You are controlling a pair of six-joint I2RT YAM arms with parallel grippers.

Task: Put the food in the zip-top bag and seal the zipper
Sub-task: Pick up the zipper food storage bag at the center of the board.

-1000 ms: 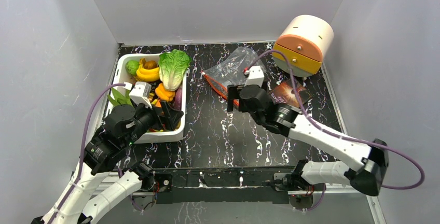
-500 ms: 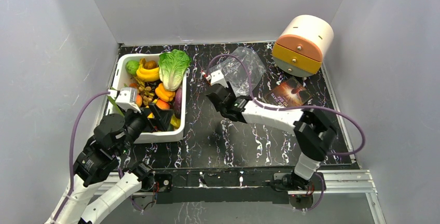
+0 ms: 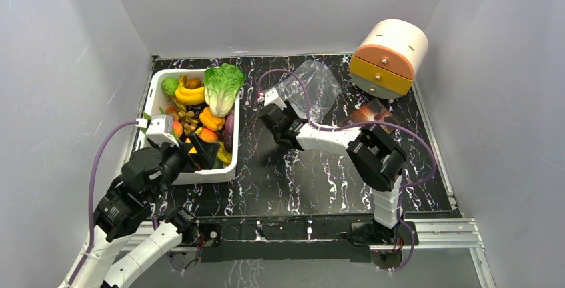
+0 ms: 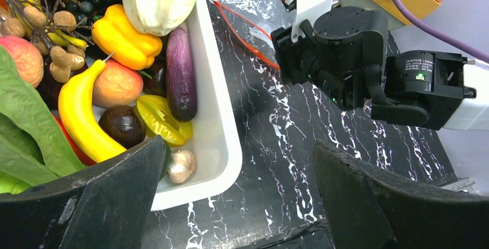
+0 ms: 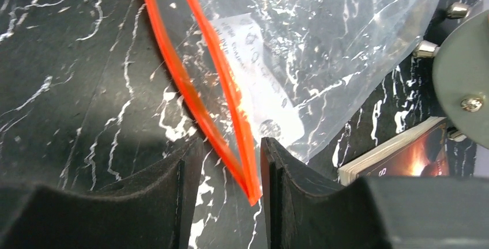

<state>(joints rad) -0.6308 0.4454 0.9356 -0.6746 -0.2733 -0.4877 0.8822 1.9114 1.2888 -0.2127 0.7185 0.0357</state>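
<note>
The food fills a white tub point(image 3: 230, 168) at the left: a leafy lettuce point(image 3: 222, 85), bananas point(image 3: 189, 95), a purple aubergine point(image 4: 180, 70), a yellow pepper point(image 4: 127, 38) and more. My left gripper point(image 3: 200, 155) hangs wide open over the tub's near corner point(image 4: 239, 151), holding nothing. The clear zip-top bag point(image 3: 310, 85) lies flat on the black marbled table. My right gripper point(image 3: 272, 111) points down at its mouth. In the right wrist view its jaws point(image 5: 230, 145) stand narrowed but apart, with the near end of the red-orange zipper point(image 5: 199, 96) between them. The bag's mouth gapes slightly.
A round cream and orange drawer unit point(image 3: 390, 55) stands at the back right. A dark brown printed book point(image 3: 370, 111) lies beside the bag point(image 5: 398, 154). Grey walls enclose the table on three sides. My right arm's elbow point(image 3: 376, 155) folds over the table's middle right.
My right arm has swung left and folded, bringing its gripper down over the zipper's near end, and its jaws have narrowed. My left arm has drawn back slightly and stays open.
</note>
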